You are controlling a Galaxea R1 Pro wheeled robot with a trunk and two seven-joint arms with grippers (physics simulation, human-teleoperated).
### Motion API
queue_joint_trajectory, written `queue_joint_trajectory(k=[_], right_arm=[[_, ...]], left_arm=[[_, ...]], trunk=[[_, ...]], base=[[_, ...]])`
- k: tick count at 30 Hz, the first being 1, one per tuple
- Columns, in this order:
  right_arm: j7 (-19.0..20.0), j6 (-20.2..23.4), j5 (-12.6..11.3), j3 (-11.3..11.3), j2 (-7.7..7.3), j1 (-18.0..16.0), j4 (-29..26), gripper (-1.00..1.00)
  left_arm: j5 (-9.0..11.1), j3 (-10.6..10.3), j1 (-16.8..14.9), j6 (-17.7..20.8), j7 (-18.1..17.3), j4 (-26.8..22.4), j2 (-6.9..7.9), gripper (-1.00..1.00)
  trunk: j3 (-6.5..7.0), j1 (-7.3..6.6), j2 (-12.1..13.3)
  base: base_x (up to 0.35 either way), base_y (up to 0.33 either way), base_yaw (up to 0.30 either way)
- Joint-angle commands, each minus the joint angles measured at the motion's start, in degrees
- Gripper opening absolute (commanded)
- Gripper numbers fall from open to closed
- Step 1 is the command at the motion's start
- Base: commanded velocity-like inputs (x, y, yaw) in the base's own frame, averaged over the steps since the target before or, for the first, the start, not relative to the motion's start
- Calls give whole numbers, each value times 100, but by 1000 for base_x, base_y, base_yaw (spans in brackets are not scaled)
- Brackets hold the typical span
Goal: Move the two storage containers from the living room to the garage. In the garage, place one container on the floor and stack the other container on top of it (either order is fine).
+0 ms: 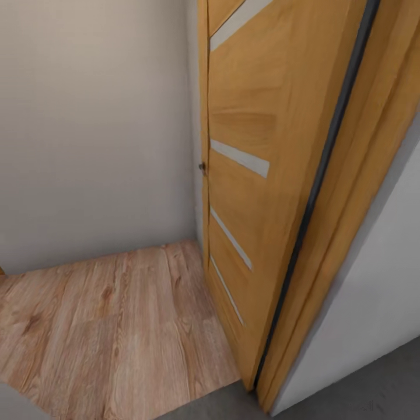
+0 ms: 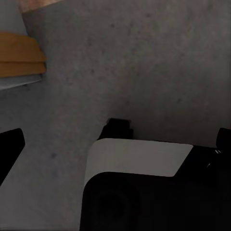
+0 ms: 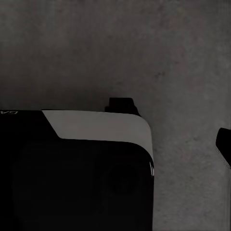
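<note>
At the doorway: the head view looks down at one oak door (image 1: 256, 192) standing open, four frosted strips counted on its face, wood-plank floor (image 1: 116, 326) beyond it and grey concrete floor (image 1: 373, 391) at the near edge.
Position: judging by that threshold, the robot stands on the garage side, facing the living room.
Under the arms: both wrist views look down on mottled concrete (image 2: 144, 62), with the robot's dark and white base (image 3: 96, 127) below.
Containers: zero of the two in sight here; where they lie I cannot tell.
Pincers: a dark finger edge (image 2: 9, 144) shows in the left wrist view, another (image 3: 224, 144) in the right; wide or narrow, I cannot tell.
Step in hand: likely driving through the door.
Doing it well: steer left of the door's edge, keep arms tucked, go slowly.
</note>
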Motion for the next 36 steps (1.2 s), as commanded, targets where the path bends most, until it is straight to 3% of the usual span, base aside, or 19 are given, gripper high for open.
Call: queue_joint_trajectory(k=[1,24,36], right_arm=[[-3,-31,-46,44,5,-5,18,100],[-1,-31,-46,44,5,-5,18,100],[-3,-31,-46,44,5,-5,18,100]], left_arm=[[57,-23,-3,17,16,-5,-2,100],[62,-23,-3,16,15,-5,-2,100],[53,-23,-3,16,15,-5,4,100]], trunk=[[-5,0,-3],[-5,0,-3],[-5,0,-3]], base=[[29,0,269],[5,0,267],[279,0,31]])
